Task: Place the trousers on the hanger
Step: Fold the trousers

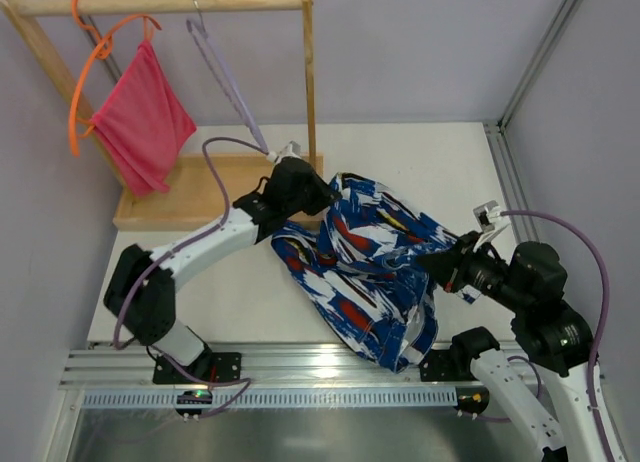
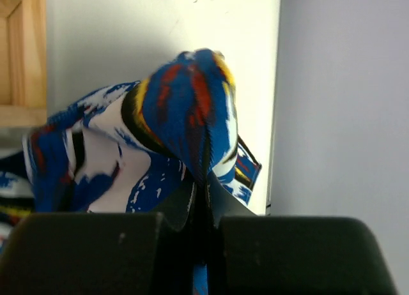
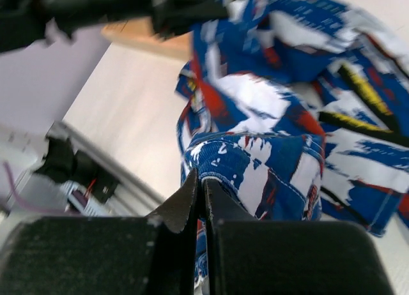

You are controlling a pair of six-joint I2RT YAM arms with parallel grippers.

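The trousers [image 1: 365, 272], in a busy blue, white, red and black print, hang bunched over the white table between both arms. My left gripper [image 1: 325, 197] is shut on a fold at their back edge; in the left wrist view the cloth [image 2: 192, 110] bulges up from the closed jaws. My right gripper [image 1: 440, 264] is shut on the hem at their right side, and the right wrist view shows the hem [image 3: 255, 161] pinched between the jaws. The pale lavender hanger [image 1: 225, 77] hangs from the wooden rail [image 1: 165, 2], empty, just behind the left gripper.
An orange hanger [image 1: 85, 72] with a pink-red cloth [image 1: 145, 117] hangs at the rail's left. The rack's wooden base [image 1: 190, 192] and upright post [image 1: 310, 82] stand close to the left gripper. The table's near edge has a metal rail [image 1: 300, 367].
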